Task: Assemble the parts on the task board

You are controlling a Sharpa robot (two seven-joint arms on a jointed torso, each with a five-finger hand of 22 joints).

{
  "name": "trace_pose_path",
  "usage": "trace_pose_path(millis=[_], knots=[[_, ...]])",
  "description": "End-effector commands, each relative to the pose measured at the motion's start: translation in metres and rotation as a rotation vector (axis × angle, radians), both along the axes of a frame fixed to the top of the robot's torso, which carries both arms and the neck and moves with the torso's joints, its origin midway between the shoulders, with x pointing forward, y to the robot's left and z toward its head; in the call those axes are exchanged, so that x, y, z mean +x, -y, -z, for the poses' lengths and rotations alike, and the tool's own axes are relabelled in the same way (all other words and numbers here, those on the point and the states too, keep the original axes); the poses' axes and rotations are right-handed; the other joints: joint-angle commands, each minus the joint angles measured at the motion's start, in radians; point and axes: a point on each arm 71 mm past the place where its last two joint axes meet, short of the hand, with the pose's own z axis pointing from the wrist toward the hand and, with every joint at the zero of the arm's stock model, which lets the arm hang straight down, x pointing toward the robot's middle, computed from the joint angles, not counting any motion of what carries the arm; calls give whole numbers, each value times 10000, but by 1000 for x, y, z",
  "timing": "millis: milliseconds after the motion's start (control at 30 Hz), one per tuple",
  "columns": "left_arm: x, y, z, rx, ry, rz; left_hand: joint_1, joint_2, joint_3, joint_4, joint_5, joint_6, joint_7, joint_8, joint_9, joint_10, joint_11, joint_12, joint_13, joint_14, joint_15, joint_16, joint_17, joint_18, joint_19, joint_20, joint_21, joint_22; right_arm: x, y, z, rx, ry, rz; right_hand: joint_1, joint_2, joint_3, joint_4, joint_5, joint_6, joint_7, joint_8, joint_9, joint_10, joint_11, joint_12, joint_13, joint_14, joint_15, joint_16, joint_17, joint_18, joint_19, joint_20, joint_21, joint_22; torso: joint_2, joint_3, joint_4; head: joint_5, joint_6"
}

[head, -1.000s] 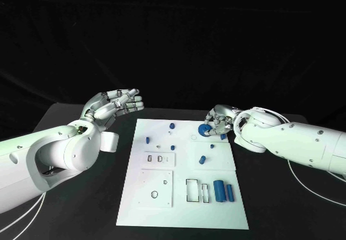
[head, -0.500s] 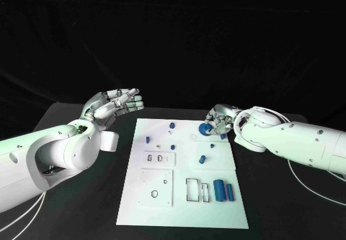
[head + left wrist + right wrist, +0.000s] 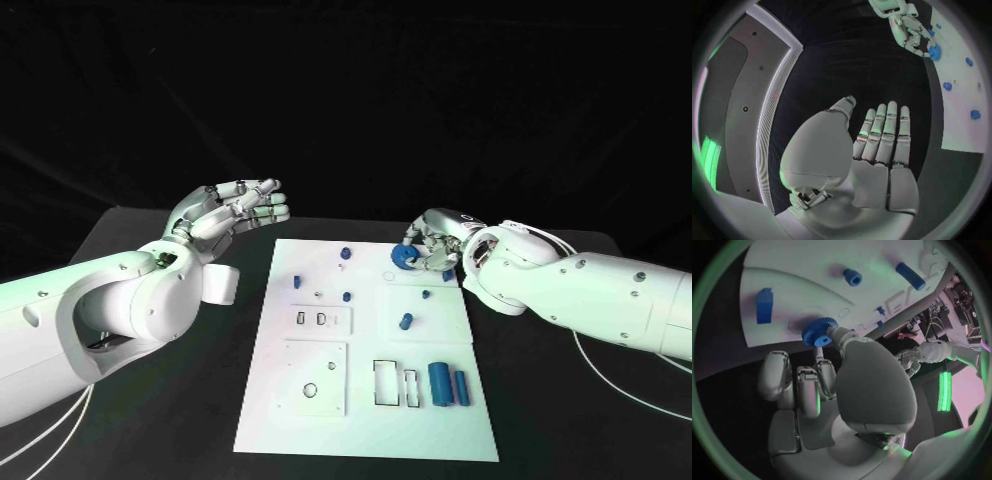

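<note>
Right hand (image 3: 428, 243) pinching 1 blue gear (image 3: 405, 258), fingertips closed round it, just above the far right part of the task board (image 3: 375, 420). Compared with 1 s ago: hand and gear shifted slightly farther up the board, gear lifted a touch. Judged as mid-carry toward a seat; not yet placed. Left hand (image 3: 228, 208) raised beside the board's far left corner, fingers apart, holding nothing, unchanged. Other blue parts (image 3: 444, 385) lying nearer the robot, one block right beside the right hand.
</note>
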Motion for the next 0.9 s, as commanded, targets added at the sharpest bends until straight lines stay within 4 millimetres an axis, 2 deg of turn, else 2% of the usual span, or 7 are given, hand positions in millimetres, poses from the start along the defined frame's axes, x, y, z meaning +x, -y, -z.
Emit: trace_pose_path(millis=[33,267,433,533,667,767,900], knots=[[0,2,-1,-101,54,197,73,15,-6,43,-63,-63,238,-17,-11,15,31,-41,-1,-6,39,-46,10,50,59,15,21,-9,-6,-8,-11,21,1258,42,-112,43,56,-13,-22,929,-411,350,190,71,-8,43,72,975,-63,43,2320,-82,27,-54,31,10,-6,-6,-16,29,41],[0,3,-1,-103,50,208,73,15,-6,43,-63,-63,238,-17,-11,15,31,-41,-1,-6,39,-46,10,50,59,15,21,-9,-24,-43,-24,-65,1942,-718,-139,-1,79,-25,10,912,-410,339,194,66,-9,38,70,981,-66,52,2349,-86,37,-59,40,27,-3,-15,-2,6,53],[0,4,-1,-109,47,232,73,15,-6,43,-63,-63,238,-17,-11,15,31,-41,-1,-6,39,-46,10,50,59,15,21,-9,-29,-69,-26,-330,2151,-1260,-155,-45,92,-39,7,897,-407,329,195,68,-8,40,76,982,-67,53,2353,-89,45,-61,48,41,0,-28,21,5,59],[0,4,-1,-111,45,240,73,15,-6,43,-63,-63,238,-17,-11,15,31,-41,-1,-6,39,-46,10,50,59,15,21,-9,-29,-82,-25,-442,2185,-1440,-155,-45,92,-39,7,897,-407,329,195,68,-8,40,76,982,-67,53,2353,-89,45,-61,48,41,7,-34,34,-1,57],[0,5,-1,-113,41,253,73,15,-6,43,-63,-63,238,-17,-11,15,31,-41,-1,-6,39,-46,10,50,59,15,21,-9,-28,-98,-21,-607,2188,-1640,-155,-57,108,-48,6,882,-404,319,193,57,-7,25,61,979,-67,49,2339,-84,34,-62,28,21,19,-20,24,20,60],[0,6,-1,-120,41,274,73,15,-6,43,-63,-63,238,-17,-11,15,31,-41,-1,-6,39,-46,10,50,59,15,21,-9,-26,-109,-16,-745,2139,-1742,-153,-59,119,-54,9,876,-403,314,192,57,-7,25,62,979,-67,50,2341,-84,34,-63,28,22,26,-30,33,13,50],[1,6,-1,-124,38,292,75,24,1,68,-66,-60,238,-18,-10,34,31,-68,1,-9,40,-58,23,51,62,17,14,-25,-23,-119,-8,-873,2054,-1818,-152,-61,138,-61,19,865,-399,306,191,55,-6,24,62,978,-66,48,2334,-81,28,-63,16,11,27,-23,15,26,38]])
